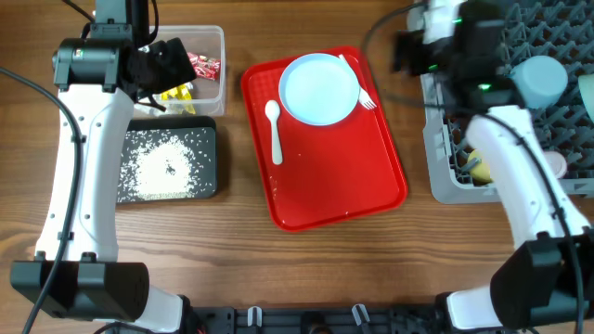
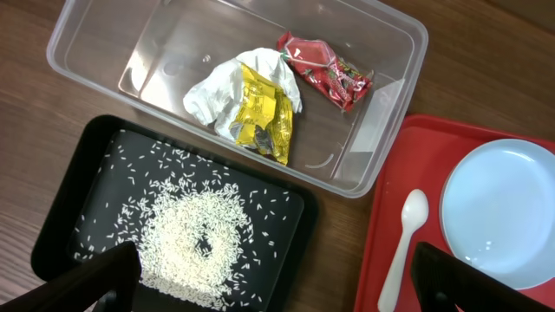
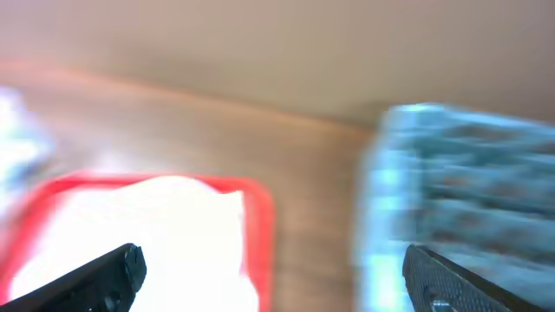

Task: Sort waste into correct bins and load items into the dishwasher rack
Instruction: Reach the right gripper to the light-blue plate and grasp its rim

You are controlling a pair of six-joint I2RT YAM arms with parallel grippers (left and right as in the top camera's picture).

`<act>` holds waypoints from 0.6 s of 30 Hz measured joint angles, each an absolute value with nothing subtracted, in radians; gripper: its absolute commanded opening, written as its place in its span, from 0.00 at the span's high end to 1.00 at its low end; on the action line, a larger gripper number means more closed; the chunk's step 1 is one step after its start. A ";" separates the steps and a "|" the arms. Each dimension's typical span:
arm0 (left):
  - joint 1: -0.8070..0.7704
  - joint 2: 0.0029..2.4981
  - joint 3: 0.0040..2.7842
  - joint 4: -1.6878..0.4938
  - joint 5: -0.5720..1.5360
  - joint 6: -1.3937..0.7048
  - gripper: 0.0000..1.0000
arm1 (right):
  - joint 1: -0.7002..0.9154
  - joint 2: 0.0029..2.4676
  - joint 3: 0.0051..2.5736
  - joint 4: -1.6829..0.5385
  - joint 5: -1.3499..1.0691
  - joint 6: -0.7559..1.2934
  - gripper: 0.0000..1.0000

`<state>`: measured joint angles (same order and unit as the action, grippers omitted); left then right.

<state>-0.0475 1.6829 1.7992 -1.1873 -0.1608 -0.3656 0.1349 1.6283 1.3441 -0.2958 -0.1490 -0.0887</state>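
The clear bin [image 2: 392, 61] holds the yellow wrapper [image 2: 264, 108], white napkin [image 2: 212, 95] and red wrapper [image 2: 325, 68]. The black bin [image 2: 286, 251] holds rice grains [image 2: 195, 238]. My left gripper [image 2: 273, 290] is open and empty, high above the clear bin. A pale blue plate [image 1: 319, 88], white spoon [image 1: 274, 130] and small fork [image 1: 362, 88] lie on the red tray [image 1: 343, 176]. The grey dishwasher rack [image 1: 445, 176] holds a pale blue bowl [image 1: 540, 82], a yellow cup [image 1: 478, 167] and a pinkish cup [image 1: 554, 164]. My right gripper [image 3: 269, 277] is open and empty between tray and rack; its view is blurred.
The red tray [image 2: 386, 234] lies in the middle of the wooden table, between the bins on the left and the rack on the right. Both arms' bases stand at the near edge. Cables run along both arms.
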 measured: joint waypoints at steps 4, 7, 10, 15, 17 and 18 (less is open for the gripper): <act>-0.047 1.683 1.799 -1.187 -0.161 -0.366 0.00 | 0.212 1.629 1.340 -0.314 -0.323 -0.023 0.00; -0.047 1.683 1.799 -1.187 -0.161 -0.366 0.00 | 0.235 1.630 1.340 -0.314 -0.363 0.016 0.09; -0.047 1.683 1.799 -1.187 -0.161 -0.366 0.00 | 0.254 1.682 1.340 -0.309 -0.338 0.103 0.22; -0.047 1.683 1.799 -1.187 -0.161 -0.366 0.00 | 0.264 1.883 1.337 -0.310 -0.249 0.297 0.42; -0.047 1.683 1.799 -1.187 -0.161 -0.366 0.00 | 0.264 1.934 1.336 -0.310 -0.226 0.366 0.49; -0.047 1.683 1.799 -1.187 -0.161 -0.366 0.00 | 0.264 1.965 1.336 -0.310 -0.217 0.402 0.51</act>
<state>-0.0475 1.6829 1.7992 -1.1870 -0.1608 -0.3656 0.2642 1.9652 1.3357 -0.3103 -0.2169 0.4019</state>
